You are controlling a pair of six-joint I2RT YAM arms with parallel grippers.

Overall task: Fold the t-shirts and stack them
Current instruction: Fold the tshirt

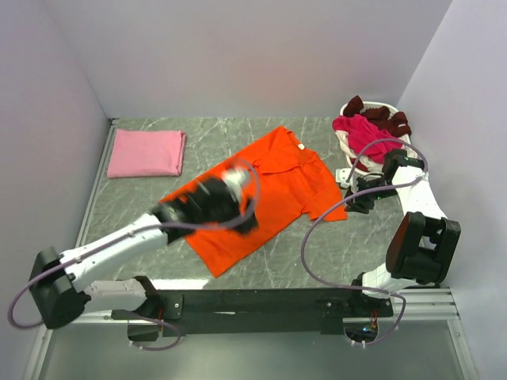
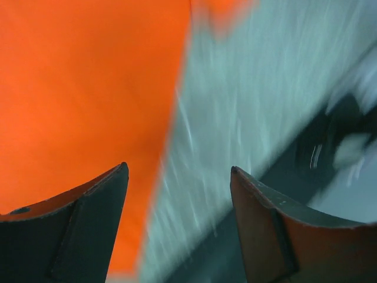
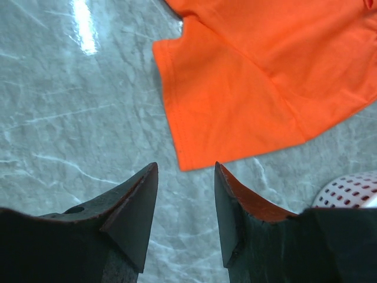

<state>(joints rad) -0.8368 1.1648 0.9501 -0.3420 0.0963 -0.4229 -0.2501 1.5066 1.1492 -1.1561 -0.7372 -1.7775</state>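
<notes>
My left fingers [image 2: 88, 236] stand apart with nothing between them, over an edge of the orange t-shirt [image 1: 273, 198]. My right fingers [image 3: 132, 218] are apart too and empty, just short of its sleeve. That shirt lies on the counter [image 1: 214, 134], partly folded. The pink t-shirt [image 1: 146, 153] sits folded at the far left. A magenta t-shirt [image 1: 360, 131] and a maroon t-shirt [image 1: 388, 117] are heaped in the basket [image 3: 347, 191]. I judge one done, and at least three left.
</notes>
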